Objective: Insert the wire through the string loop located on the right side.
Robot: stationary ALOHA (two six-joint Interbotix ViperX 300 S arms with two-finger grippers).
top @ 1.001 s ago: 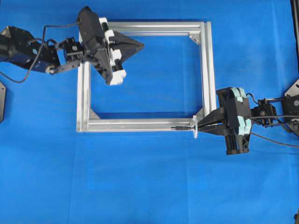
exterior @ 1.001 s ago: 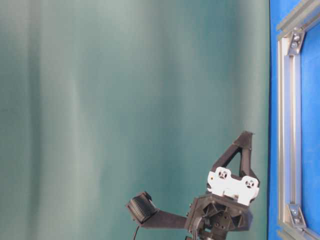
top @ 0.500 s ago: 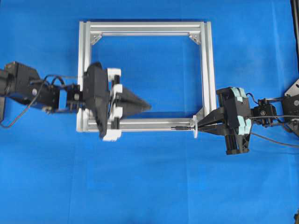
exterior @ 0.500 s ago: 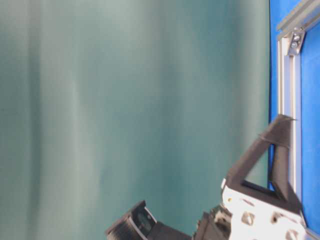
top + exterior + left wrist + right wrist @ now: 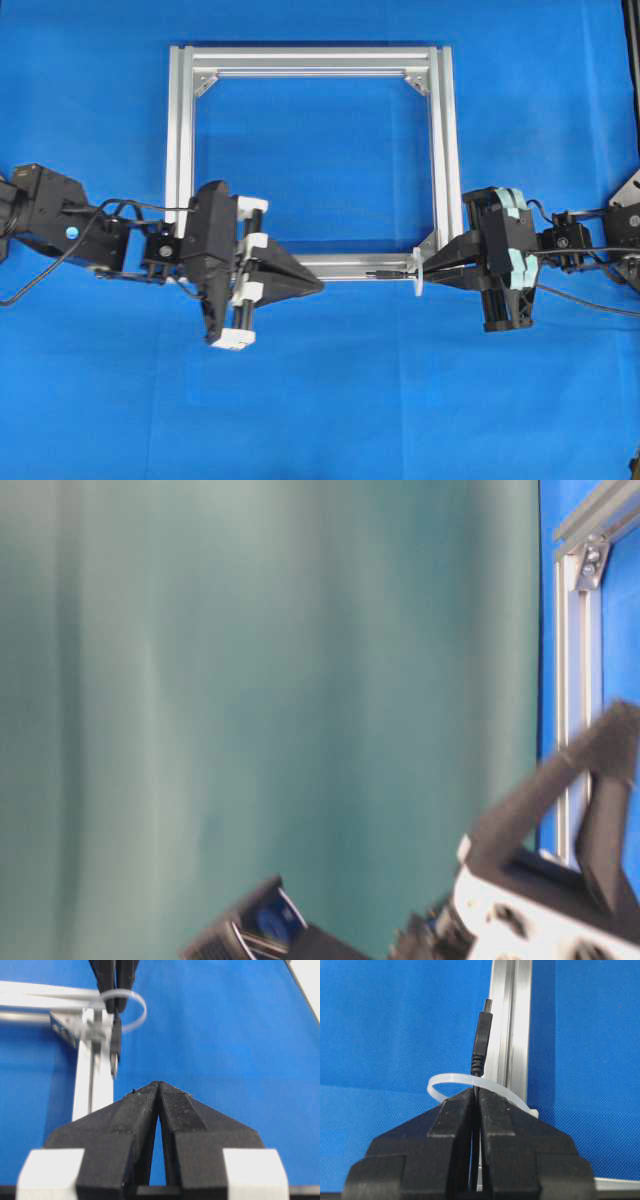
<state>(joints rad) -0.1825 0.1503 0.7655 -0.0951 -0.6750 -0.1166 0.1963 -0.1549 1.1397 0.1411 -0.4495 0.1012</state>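
**Wire plug through loop at the frame's lower right corner**

The wire (image 5: 482, 1040) passes through the string loop (image 5: 451, 1081) — its plug tip projects beyond the loop and lies along the bottom bar of the aluminium frame (image 5: 445, 150). In the overhead view the loop sits at the frame's lower right corner. The right end effector (image 5: 424, 273) is clenched on the wire just behind the loop, its fingertips at the loop and pointing left along the bar; its arm reaches in from the right edge. The left end effector (image 5: 318, 286) is clenched with nothing between its fingers — tips pointing right, over the bottom bar, apart from the plug. The frame lies flat on the blue table (image 5: 330, 400).
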